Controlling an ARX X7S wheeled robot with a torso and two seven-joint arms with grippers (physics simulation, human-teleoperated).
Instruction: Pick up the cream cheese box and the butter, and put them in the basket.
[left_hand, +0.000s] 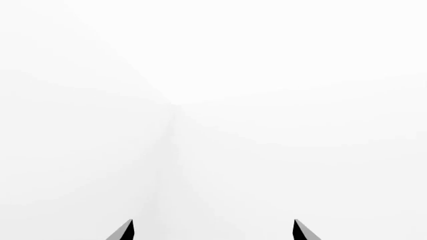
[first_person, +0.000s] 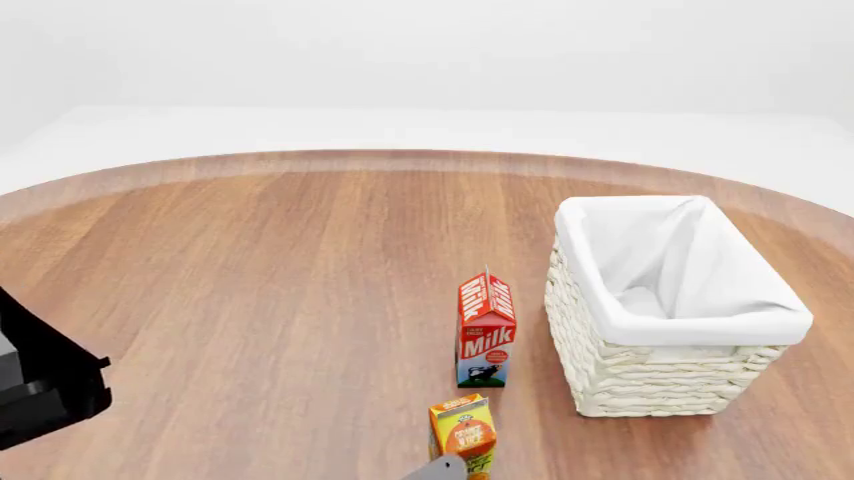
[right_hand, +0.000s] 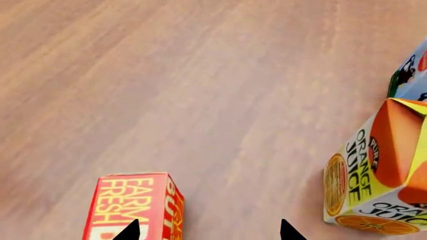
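Observation:
The butter (right_hand: 133, 207), a red box with yellow lettering, lies on the wooden table in the right wrist view. My right gripper (right_hand: 209, 232) is open, one fingertip (right_hand: 130, 231) over the butter's edge and the other over bare wood beside it. The white wicker basket (first_person: 627, 375) with its cloth liner stands at the right of the head view and looks empty. My left gripper (left_hand: 213, 231) is open, and its view shows only blank white beyond the tips. The cream cheese box is out of view.
A red milk carton (first_person: 486, 330) stands just left of the basket. An orange juice carton (first_person: 463, 432) stands in front of it, and close beside my right gripper (right_hand: 377, 175). Part of my left arm (first_person: 40, 385) shows at the lower left.

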